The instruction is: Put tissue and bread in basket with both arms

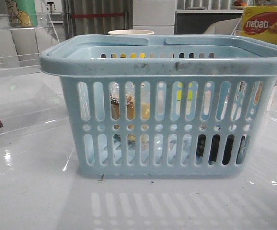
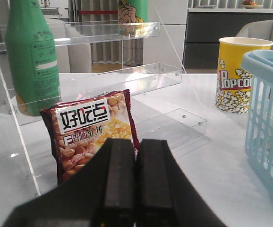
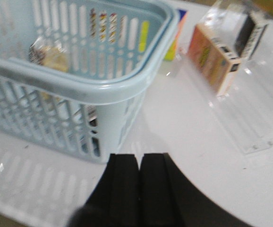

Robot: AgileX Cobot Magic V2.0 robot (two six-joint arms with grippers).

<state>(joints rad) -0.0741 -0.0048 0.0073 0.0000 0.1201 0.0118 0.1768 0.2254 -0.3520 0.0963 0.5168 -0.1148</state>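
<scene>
Light-blue slotted plastic basket [image 1: 165, 103] holding wrapped tan bread [image 1: 129, 108] at 9 o'clock, near-black soft tissue pack [image 1: 220, 148] at 4 o'clock. Left gripper [image 2: 135, 182] and right gripper [image 3: 139, 189] both closed, empty. Risk: right arm, sitting near basket, nudging its wall.

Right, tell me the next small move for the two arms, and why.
Probably none beyond parking both arms clear. The bread and the dark tissue both show through the slots of the basket, so they look already inside. The left gripper and right gripper are shut, hold nothing, and sit outside the basket.
</scene>
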